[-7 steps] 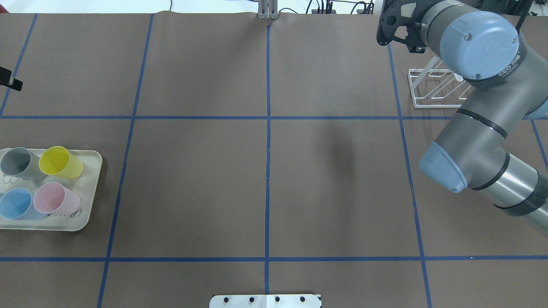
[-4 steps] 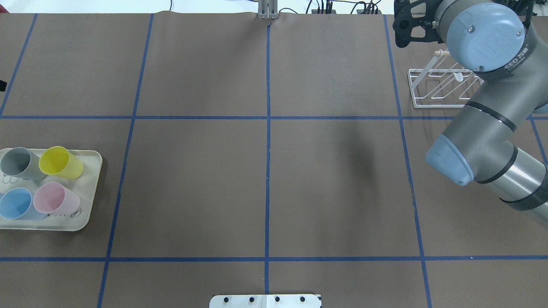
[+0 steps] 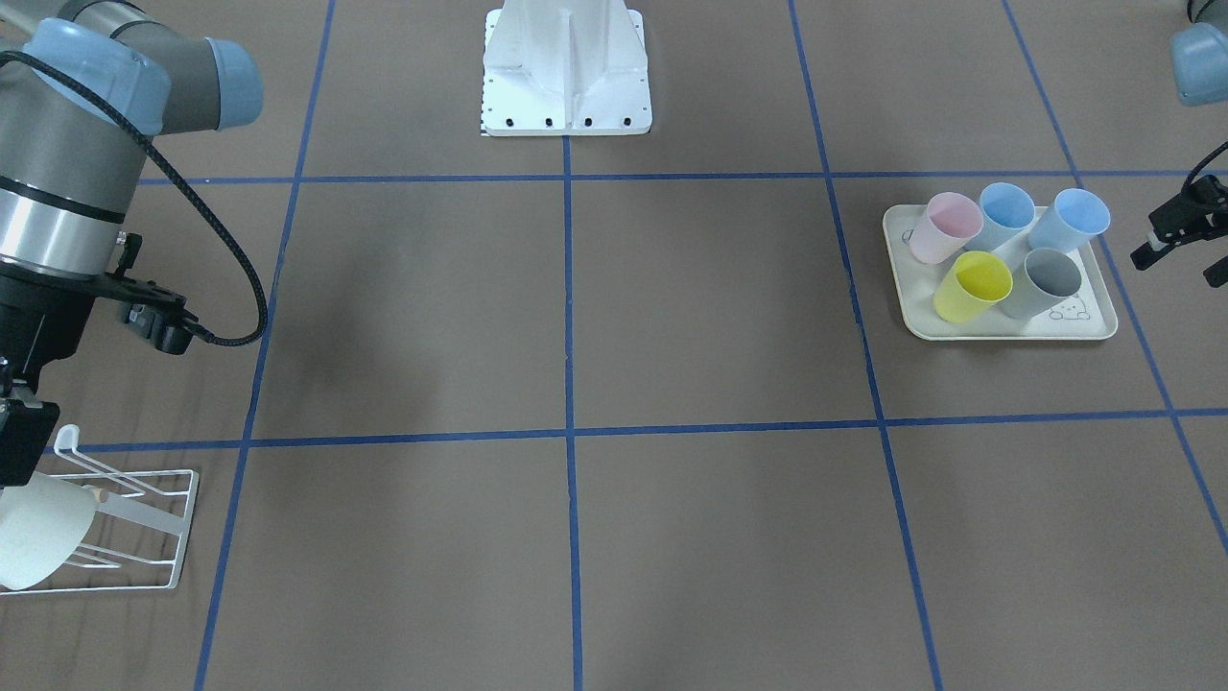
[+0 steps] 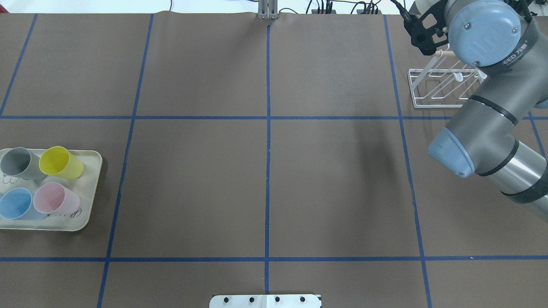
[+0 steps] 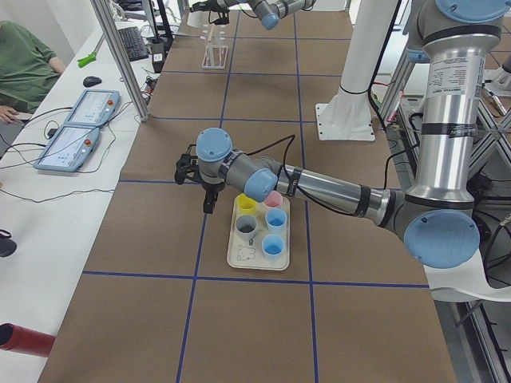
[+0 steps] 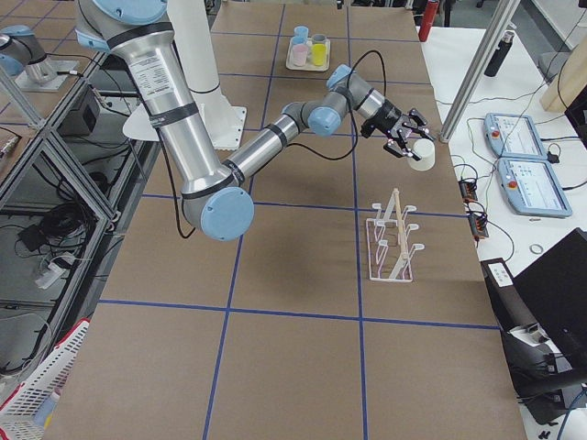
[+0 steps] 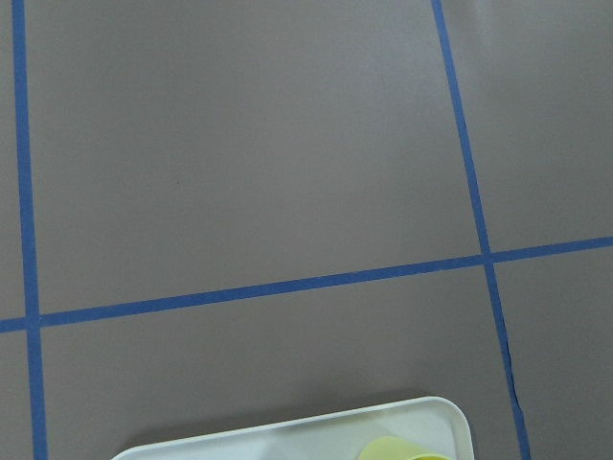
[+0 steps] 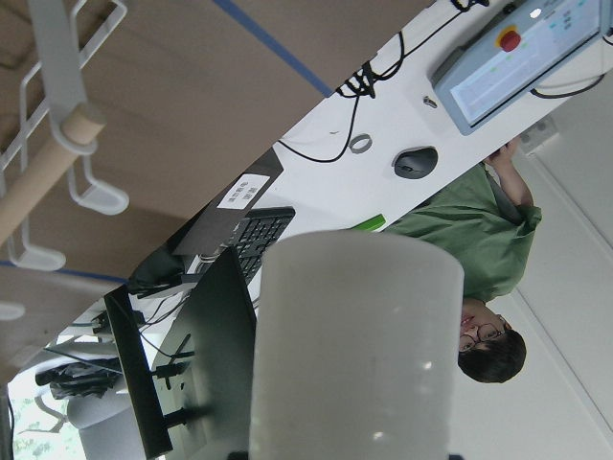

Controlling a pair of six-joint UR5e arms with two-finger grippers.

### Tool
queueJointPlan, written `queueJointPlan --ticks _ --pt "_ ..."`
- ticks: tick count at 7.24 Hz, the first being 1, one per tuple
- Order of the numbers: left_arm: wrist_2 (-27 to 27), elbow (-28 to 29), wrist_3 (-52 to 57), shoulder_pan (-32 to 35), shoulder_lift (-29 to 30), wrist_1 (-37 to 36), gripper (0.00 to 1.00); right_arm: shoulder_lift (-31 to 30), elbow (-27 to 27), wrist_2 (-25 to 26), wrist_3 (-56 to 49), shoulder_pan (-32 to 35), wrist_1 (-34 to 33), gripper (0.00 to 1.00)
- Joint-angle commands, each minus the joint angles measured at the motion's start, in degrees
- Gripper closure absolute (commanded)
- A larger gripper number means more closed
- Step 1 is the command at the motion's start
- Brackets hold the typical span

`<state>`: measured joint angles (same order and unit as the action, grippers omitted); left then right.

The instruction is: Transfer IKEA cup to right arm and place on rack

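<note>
On the robot's far right side of the tabletop point(image 4: 325, 171), the right gripper point(image 6: 415, 147) has its fingers clenched on a white IKEA cup point(image 6: 423, 152). The cup is held in the air near the white wire rack point(image 6: 393, 240), apart from it. In the right wrist view the cup fills the foreground, with the rack's wooden rod point(image 8: 38, 187) off to one side. Well apart, the left gripper point(image 3: 1172, 233) hangs just beside a cream tray point(image 3: 1007, 333) that holds five coloured cups. Its fingers are released.
</note>
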<state>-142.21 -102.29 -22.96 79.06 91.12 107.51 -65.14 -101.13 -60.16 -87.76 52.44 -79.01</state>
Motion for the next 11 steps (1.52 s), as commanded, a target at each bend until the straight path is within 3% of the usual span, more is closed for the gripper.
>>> queueJointPlan --ticks 1,6,9,11 --pt "-0.35 0.16 -0.06 -0.04 -0.33 -0.02 0.0 0.19 4.26 0.05 -6.35 1.17 0.6 0.55" --pt "-0.35 0.51 -0.33 -0.13 -0.24 -0.11 0.0 0.37 9.81 -0.3 -6.11 0.91 0.69 0.56" --pt "-0.27 0.6 -0.59 -0.22 -0.24 -0.11 0.0 0.37 12.62 0.05 -6.02 -1.02 0.87 0.51" --pt "-0.27 0.69 -0.68 -0.22 -0.07 -0.11 0.0 0.36 15.77 0.13 -5.84 -1.29 5.59 0.51"
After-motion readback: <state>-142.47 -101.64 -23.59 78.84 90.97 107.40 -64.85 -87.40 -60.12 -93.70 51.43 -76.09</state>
